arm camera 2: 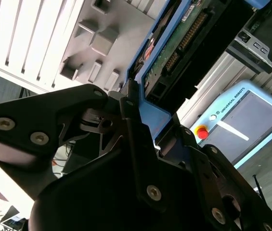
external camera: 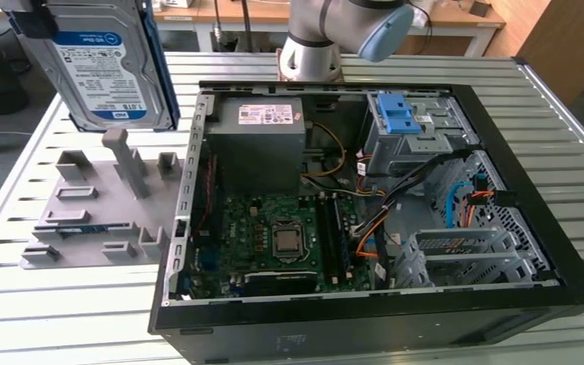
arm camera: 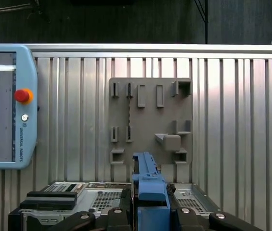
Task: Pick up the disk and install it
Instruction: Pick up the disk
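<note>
I see a white-and-blue printed label (external camera: 104,82) on the disk (external camera: 101,62), upper left of the exterior view. A white sticker (external camera: 264,115) on the grey power supply (external camera: 261,144), upper middle, has print too small for me to read. In both wrist views, lettering runs along the teach pendant (arm camera: 6,106) (arm camera 2: 251,115) frame.

Item count: one disk (external camera: 104,68); one open computer case (external camera: 373,313); one grey fixture plate (external camera: 94,217) by the table (external camera: 69,323) edge; one power supply (external camera: 256,144) and one blue latch (external camera: 398,114) inside the case; one teach pendant (arm camera: 1,106); one robot arm (external camera: 318,42).
</note>
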`<action>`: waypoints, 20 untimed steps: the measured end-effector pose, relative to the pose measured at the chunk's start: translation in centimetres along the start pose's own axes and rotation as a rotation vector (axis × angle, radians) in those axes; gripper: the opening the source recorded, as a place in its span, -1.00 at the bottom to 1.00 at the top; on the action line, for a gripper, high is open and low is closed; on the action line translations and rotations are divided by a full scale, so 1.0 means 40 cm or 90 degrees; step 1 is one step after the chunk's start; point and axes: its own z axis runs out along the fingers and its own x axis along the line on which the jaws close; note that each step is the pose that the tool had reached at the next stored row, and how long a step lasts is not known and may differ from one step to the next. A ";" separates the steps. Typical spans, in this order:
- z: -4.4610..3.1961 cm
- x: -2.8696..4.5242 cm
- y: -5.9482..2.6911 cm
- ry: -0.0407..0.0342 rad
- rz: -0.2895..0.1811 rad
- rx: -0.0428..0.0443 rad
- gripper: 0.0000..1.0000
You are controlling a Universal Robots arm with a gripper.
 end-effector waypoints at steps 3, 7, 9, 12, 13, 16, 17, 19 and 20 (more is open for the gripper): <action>0.001 0.002 -0.013 0.0001 0.000 -0.0001 -0.27; 0.002 0.003 -0.039 0.0001 0.000 -0.0001 -0.27; 0.002 0.003 -0.055 0.0001 0.000 -0.0001 -0.27; 0.002 0.002 -0.077 0.0001 0.000 -0.0001 -0.27; 0.002 0.002 -0.084 0.0001 0.000 -0.0001 -0.27; 0.002 0.002 -0.103 0.0001 0.000 -0.0001 -0.27; 0.002 0.002 -0.110 0.0001 0.000 -0.0001 -0.27; 0.002 0.002 -0.122 0.0001 0.000 -0.0001 -0.27; 0.002 0.002 -0.128 0.0001 0.000 -0.0001 -0.27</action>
